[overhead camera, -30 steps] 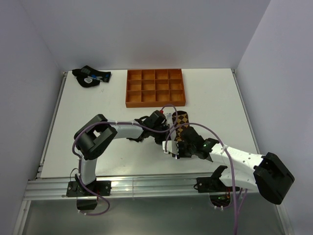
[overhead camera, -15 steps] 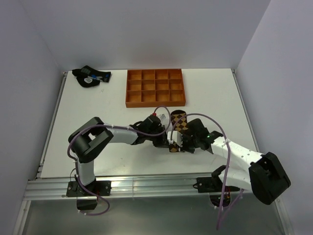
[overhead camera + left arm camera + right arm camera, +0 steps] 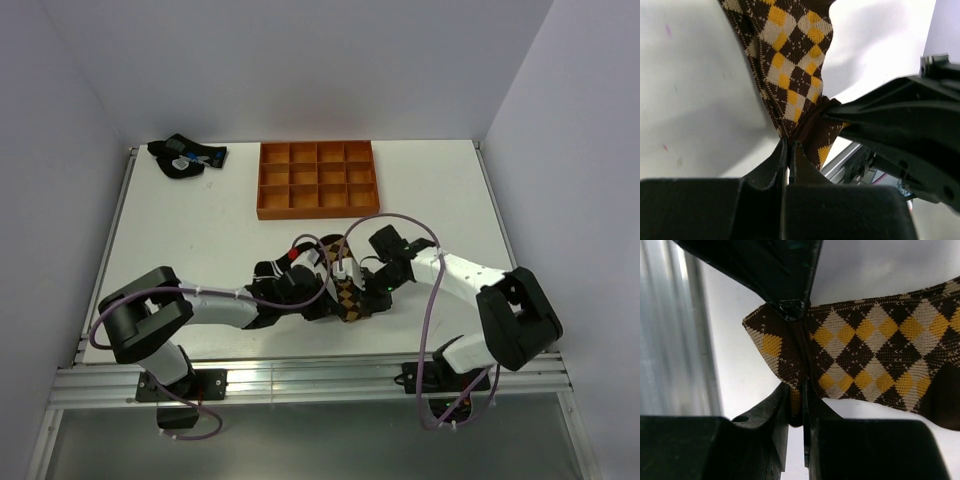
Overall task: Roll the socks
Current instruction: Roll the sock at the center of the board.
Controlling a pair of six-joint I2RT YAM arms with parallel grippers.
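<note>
— How are the arms posed?
— Both stretch low to the lower middle of the top view, wrists meeting. The left claw [image 3: 789, 145] and right claw [image 3: 800, 390] each pinch the argyle sock [image 3: 350, 300], bunching it.
— The rest of it?
— It lies on the surface [image 3: 200, 230], mostly hidden under the arms.

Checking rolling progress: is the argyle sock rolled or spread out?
Spread out, not rolled: the argyle sock shows a flat stretch of diamonds, pinched near one end by the left gripper and right gripper.
</note>
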